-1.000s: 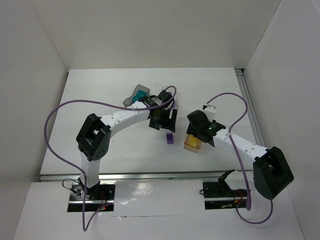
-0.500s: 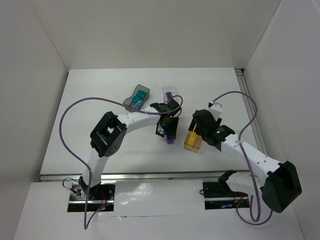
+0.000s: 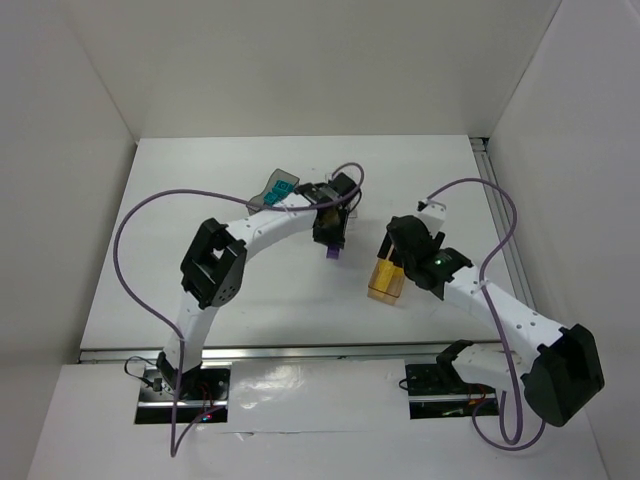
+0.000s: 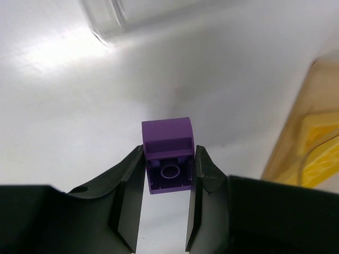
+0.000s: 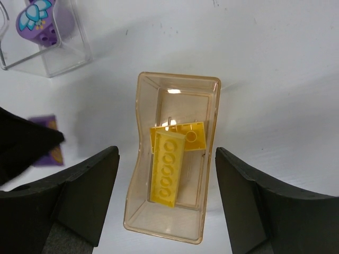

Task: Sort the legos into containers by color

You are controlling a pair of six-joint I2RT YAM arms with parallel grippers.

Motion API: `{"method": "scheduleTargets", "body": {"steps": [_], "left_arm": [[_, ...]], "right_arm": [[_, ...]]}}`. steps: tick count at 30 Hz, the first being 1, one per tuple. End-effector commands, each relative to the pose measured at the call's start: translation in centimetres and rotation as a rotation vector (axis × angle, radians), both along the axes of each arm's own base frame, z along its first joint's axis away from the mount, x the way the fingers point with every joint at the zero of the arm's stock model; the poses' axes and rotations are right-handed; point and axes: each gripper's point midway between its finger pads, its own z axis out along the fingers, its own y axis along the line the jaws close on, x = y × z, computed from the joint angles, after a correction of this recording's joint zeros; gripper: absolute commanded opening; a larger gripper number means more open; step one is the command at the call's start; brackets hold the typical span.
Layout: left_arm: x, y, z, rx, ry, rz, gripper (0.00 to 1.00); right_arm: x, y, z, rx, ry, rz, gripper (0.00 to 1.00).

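Your left arm is reaching across to the middle of the table, wrist tipping downward. Its left gripper is pinching a purple brick by both sides. Your right arm is stretching inward. Its right gripper is hanging spread wide over the tan tray, which is carrying two yellow bricks.

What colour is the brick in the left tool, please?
The brick is purple, clearest in the left wrist view.
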Motion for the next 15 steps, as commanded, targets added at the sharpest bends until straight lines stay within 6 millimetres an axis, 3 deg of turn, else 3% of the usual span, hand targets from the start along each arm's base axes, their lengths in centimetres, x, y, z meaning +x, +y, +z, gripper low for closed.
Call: {"method": "scheduleTargets", "body": {"steps": [1,7,8,11,12,15], "left_arm": [[6.1,1.7,7.2,-0.044,-0.176,0.037,0.28],[11.3,1.3,10.2,-0.124,-0.254,0.058,0.28],[12.3,1.4,9.4,-0.136,-0.248,0.065,0.28],[14.4,0.8,10.0,-0.202,-0.27,0.065,0.28],[14.4,0.1,8.6,-0.216,-0.238,0.046,0.28],[15.8,-0.7,8.5,-0.258,-0.257,0.036,0.32]], "right_arm": [[0.5,-0.9,3.0,-0.008,-0.06,-0.026,0.81],[0.2,-1.0,4.1,-0.004,-0.065,-0.025,0.81],[0.4,-1.0,4.6,-0.005,-0.074,-0.02,0.81],[0.4,-1.5,5.1,-0.015,-0.072,-0.037,0.81],[0.2,-1.8,5.0,-0.036,-0.063,-0.038,0.81],[0.2,-2.1,5.8,-0.049,-0.07,-0.041,0.81]]}}
